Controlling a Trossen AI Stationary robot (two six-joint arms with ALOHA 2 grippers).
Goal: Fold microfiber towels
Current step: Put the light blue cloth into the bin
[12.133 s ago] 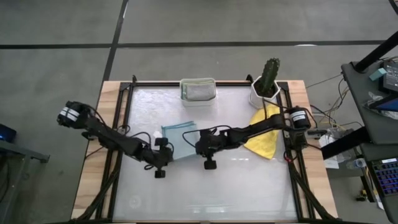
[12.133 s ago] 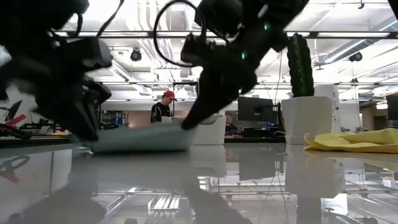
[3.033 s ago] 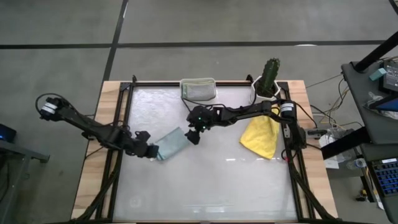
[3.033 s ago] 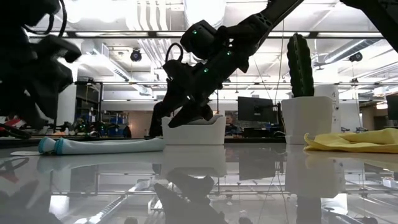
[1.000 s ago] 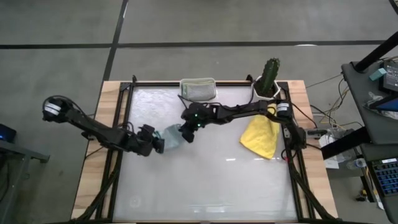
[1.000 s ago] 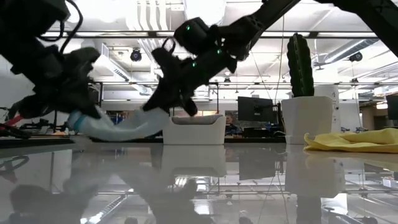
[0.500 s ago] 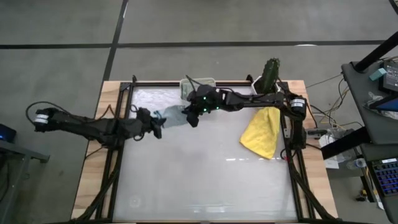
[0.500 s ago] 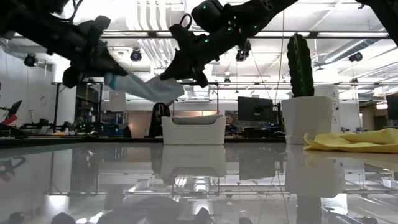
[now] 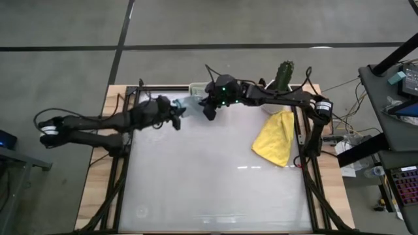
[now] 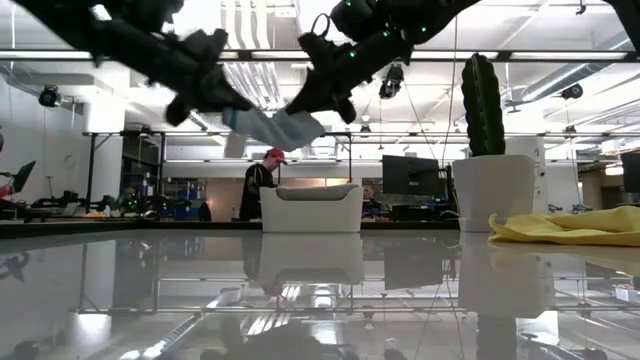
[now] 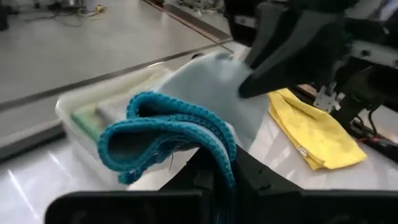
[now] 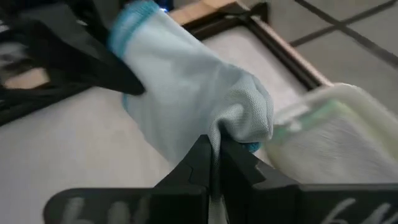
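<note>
The left hand [image 9: 177, 112] is clenched on one end of a folded pale blue-grey towel [image 9: 188, 105], and the right hand [image 9: 208, 108] pinches the other end. The soft, ribbed cloth with a teal stitched hem hangs between them, lifted clear of the glossy tabletop [image 9: 215, 176]. Just beyond the hands stands a white plastic tub [image 10: 311, 207]. A crumpled yellow towel [image 9: 276, 137] lies well off past the right hand.

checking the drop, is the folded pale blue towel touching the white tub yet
Apart. The low view shows the pale blue towel held in the air between both grippers, with clear space between it and the white tub below.
</note>
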